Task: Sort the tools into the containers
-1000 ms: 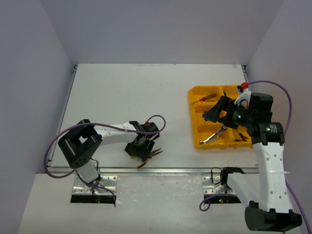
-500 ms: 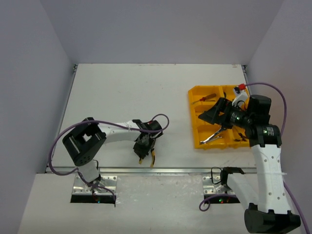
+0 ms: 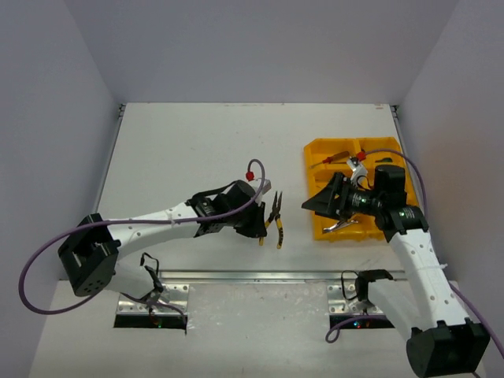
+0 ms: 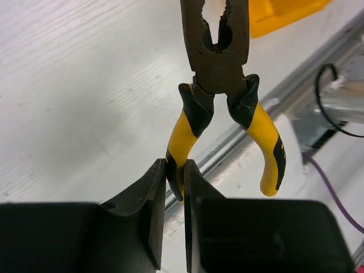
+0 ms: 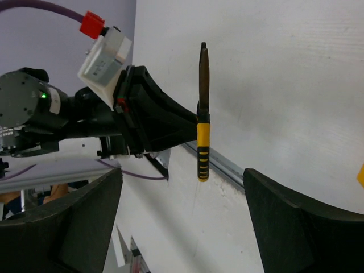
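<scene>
Left gripper (image 4: 174, 164) pinches the pliers (image 4: 219, 74) by one handle mid-frame, right gripper (image 3: 313, 204) spread wide nearby, so probably a handoff toward the tray (image 3: 318, 148) next.

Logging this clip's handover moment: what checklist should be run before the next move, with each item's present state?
1. Left hand shut on yellow-handled pliers: ok.
2. Grip secure: not ok; it pinches one handle near its end, and the other handle hangs free.
3. Pliers off the table: ok, judging by the right wrist view.
4. Right hand open and empty: ok.
5. Right hand faces the pliers: ok.
6. Free compartment in yellow tray: cannot tell; the right arm covers part.
</scene>
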Motion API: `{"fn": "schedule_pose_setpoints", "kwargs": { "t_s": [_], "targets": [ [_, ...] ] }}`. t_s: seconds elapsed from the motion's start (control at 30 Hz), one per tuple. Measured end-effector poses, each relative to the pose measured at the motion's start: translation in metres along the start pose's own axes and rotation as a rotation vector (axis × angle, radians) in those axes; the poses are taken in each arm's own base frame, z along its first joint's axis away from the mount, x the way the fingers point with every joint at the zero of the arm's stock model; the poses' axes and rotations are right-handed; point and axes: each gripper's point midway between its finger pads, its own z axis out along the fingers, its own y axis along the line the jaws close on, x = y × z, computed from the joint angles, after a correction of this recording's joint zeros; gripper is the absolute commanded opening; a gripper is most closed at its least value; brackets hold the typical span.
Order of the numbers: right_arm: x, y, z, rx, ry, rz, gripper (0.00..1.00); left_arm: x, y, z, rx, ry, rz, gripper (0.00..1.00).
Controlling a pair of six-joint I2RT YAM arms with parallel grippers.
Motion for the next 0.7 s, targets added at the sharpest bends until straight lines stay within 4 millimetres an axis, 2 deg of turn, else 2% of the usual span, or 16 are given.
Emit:
{"fn": "schedule_pose_setpoints", "kwargs": {
  "t_s": [0.17, 0.43, 0.47, 0.57, 0.6, 0.67, 0.7],
  "targets": [
    [0.022, 0.012, 0.017, -0.034, 0.063, -0.013, 0.66, -0.010, -0.037, -0.008, 0.133, -0.043, 0.005, 0.00],
    [0.055, 0.005, 0.051, 0.061, 0.139, -0.029, 0.50, -0.019, -0.065, -0.015, 0.217, -0.065, -0.010, 0.00],
    [0.059, 0.002, 0.055, 0.084, 0.148, -0.034, 0.40, -0.022, -0.067, -0.016, 0.223, -0.072, -0.010, 0.00],
    [0.064, -0.006, 0.063, 0.138, 0.149, -0.039, 0.03, -0.026, -0.068, -0.017, 0.219, -0.082, -0.015, 0.00],
    [0.063, -0.008, 0.064, 0.150, 0.143, -0.039, 0.01, -0.026, -0.067, -0.016, 0.213, -0.082, -0.019, 0.00],
    [0.063, -0.012, 0.067, 0.176, 0.133, -0.034, 0.00, -0.025, -0.066, -0.016, 0.205, -0.082, -0.020, 0.08],
    [0.062, -0.013, 0.068, 0.182, 0.128, -0.028, 0.00, -0.025, -0.064, -0.015, 0.199, -0.083, -0.020, 0.23]
  ]
}}
